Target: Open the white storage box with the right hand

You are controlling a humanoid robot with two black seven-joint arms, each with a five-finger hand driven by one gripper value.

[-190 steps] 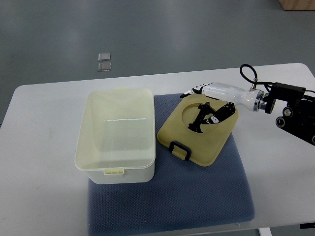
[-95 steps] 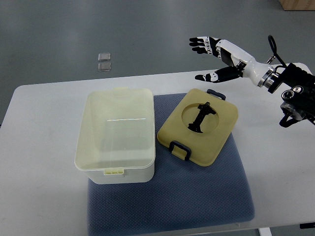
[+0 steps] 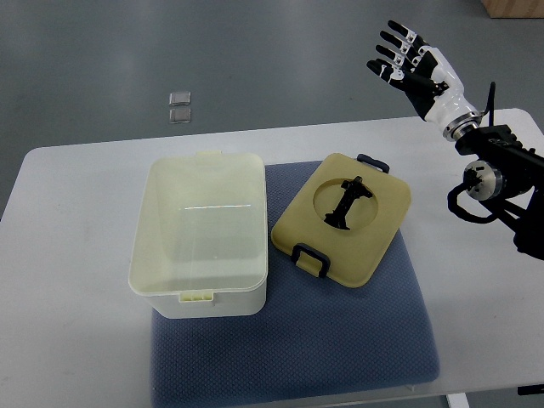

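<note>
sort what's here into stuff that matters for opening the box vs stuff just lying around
Part of the job:
- white storage box, open and empty
- its yellowish lid, lying on the mat beside the box
- right hand, fingers spread, raised clear of the table

Just lying about:
- blue mat
- two small clear squares on the floor
- white table

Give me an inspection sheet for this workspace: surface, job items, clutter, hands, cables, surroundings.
Surface: white table with a blue mat under the work.
Job's things: white storage box open and empty; its tan lid lies flat on the mat to the box's right, black clips at two edges.
Clutter: nothing seen on the table.
Hands: right hand raised beyond the table's far edge, fingers spread, holding nothing; left not in view.
Cables: black cable looped at the right wrist.
Surroundings: grey floor, two small clear squares on it.
</note>
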